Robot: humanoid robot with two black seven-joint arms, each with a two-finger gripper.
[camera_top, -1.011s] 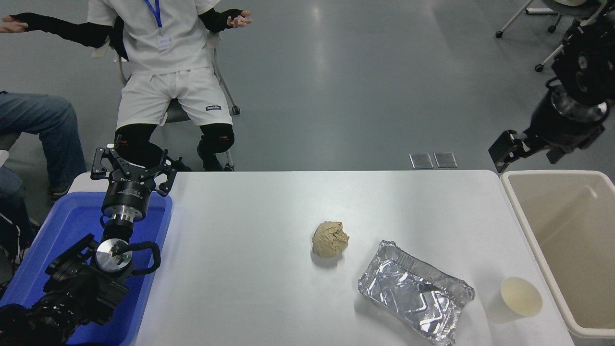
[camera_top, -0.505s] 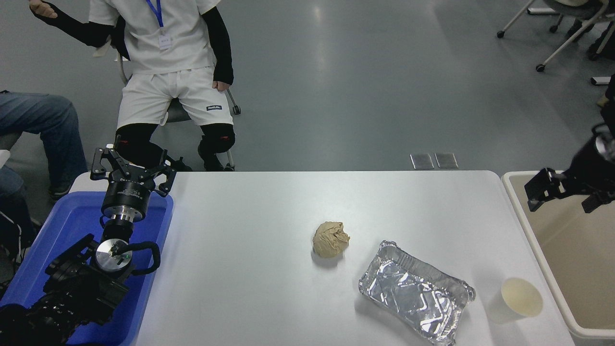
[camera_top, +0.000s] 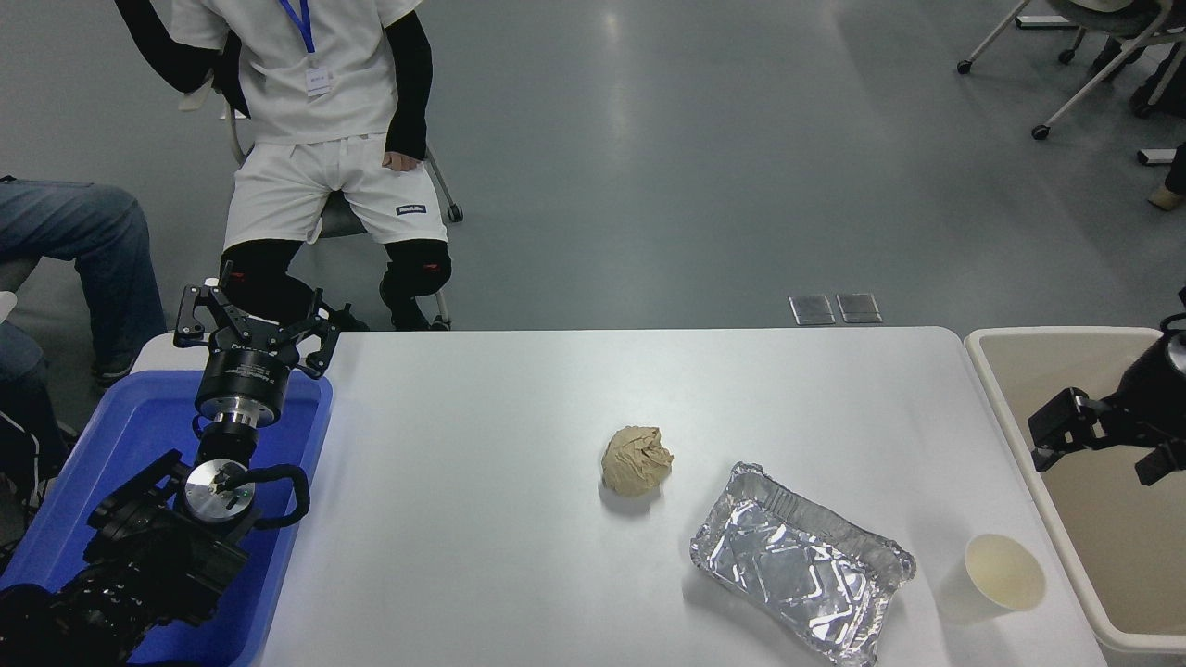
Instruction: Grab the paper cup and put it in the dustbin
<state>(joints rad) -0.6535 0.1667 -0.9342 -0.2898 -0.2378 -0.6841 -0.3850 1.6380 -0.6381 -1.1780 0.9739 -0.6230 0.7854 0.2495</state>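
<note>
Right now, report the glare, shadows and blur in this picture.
Head view: sharp throughout, no motion blur. Strong glare on the crinkled foil tray, and a pale ceiling-light streak on the grey floor. Soft shadows lie left of the paper cup and under the paper ball.

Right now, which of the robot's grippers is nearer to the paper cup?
Right. The right gripper hangs over the dustbin, just beyond the paper cup; the left gripper is parked far across the table, above the blue tub.
</note>
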